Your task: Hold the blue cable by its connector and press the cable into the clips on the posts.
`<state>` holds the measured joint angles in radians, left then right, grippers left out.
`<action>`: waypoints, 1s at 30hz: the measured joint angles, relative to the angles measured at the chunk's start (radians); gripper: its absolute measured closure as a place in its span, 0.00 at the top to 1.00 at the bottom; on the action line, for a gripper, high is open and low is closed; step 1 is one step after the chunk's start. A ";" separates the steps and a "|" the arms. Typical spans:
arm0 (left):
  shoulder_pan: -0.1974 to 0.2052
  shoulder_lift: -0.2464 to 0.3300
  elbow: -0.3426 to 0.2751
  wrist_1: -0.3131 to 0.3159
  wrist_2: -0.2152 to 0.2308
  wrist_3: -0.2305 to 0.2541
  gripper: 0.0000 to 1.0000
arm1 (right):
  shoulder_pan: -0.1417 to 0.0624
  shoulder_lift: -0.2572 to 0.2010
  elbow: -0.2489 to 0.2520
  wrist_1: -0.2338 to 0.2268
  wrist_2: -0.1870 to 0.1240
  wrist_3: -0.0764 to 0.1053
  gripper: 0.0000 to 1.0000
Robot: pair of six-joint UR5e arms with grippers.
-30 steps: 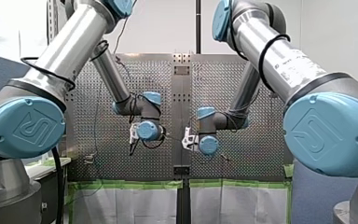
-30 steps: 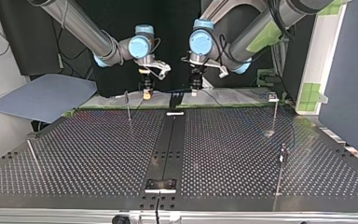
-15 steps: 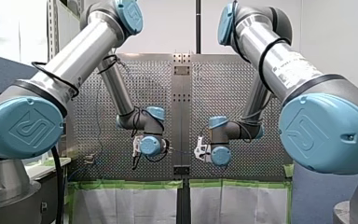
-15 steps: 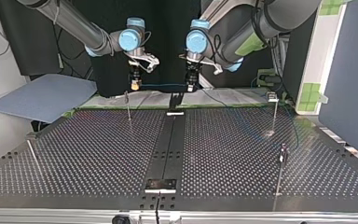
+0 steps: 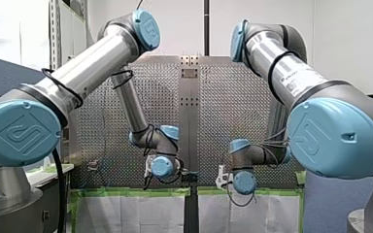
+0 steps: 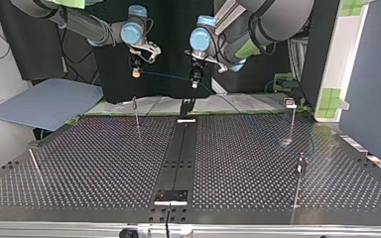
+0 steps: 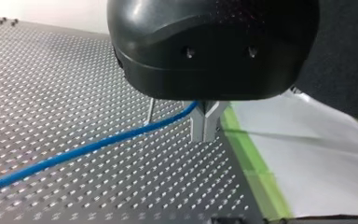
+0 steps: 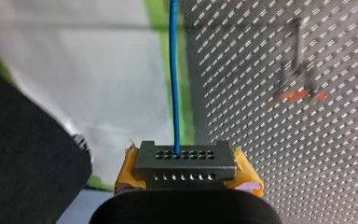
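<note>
In the top view my right gripper hangs beyond the table's far edge. In the right wrist view its yellow pads are shut on the grey connector of the blue cable. The cable runs taut to my left gripper. The left wrist view shows my left gripper with metal fingers shut on the cable, which trails down toward the table. Thin posts with clips stand at the far left, far right and near right. The cable runs to the clip at the near right.
A blue-grey sheet lies off the table at the top view's left. White paper edged with green tape borders the far edge. A black rail runs down the table's middle. A thin rod leans at the near left.
Both grippers have come down beyond the far edge and shifted toward the top view's left. They have drawn apart, so a longer stretch of blue cable shows between them.
</note>
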<state>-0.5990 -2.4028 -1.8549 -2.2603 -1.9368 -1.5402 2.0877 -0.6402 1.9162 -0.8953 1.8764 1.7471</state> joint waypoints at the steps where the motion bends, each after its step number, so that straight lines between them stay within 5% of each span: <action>1: -0.007 -0.010 0.006 -0.003 -0.002 0.000 0.00 | -0.009 0.002 0.009 -0.008 -0.007 -0.008 0.00; 7: -0.044 -0.060 0.050 -0.041 -0.012 0.001 0.00 | -0.056 0.005 0.056 -0.052 -0.051 -0.036 0.00; 16: -0.096 -0.104 0.129 -0.099 -0.050 0.002 0.00 | -0.142 0.005 0.129 -0.139 -0.137 -0.048 0.00; 30: -0.158 -0.106 0.215 -0.115 -0.111 0.002 0.00 | -0.267 0.006 0.051 -0.240 -0.263 -0.108 0.00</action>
<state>-0.7574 -2.5085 -1.6404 -2.3757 -2.0476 -1.5377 1.8203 -0.6345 1.9674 -1.1357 1.6135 1.6387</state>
